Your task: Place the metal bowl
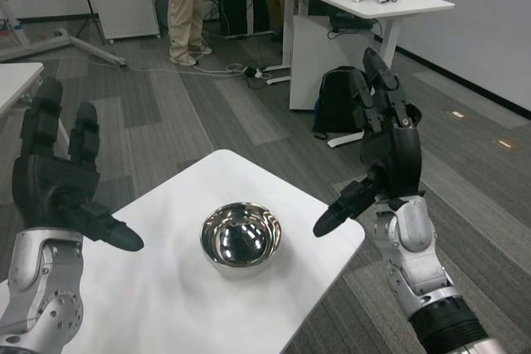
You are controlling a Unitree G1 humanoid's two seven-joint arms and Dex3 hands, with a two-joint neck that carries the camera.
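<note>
A shiny metal bowl [241, 235] stands upright on the white table [166, 288], roughly in the middle of the part in view. My right hand [380, 147] is raised to the right of the bowl, well above the table, fingers spread and holding nothing. My left hand [58, 176] hovers on the left side, also raised with fingers apart and nothing in it. Neither hand touches the bowl.
Beyond the table's right edge stand a black backpack [338, 99] and a white desk [365, 6] on the carpeted floor. A person [184, 2] stands at the back. Another white table's corner [15, 80] shows at far left.
</note>
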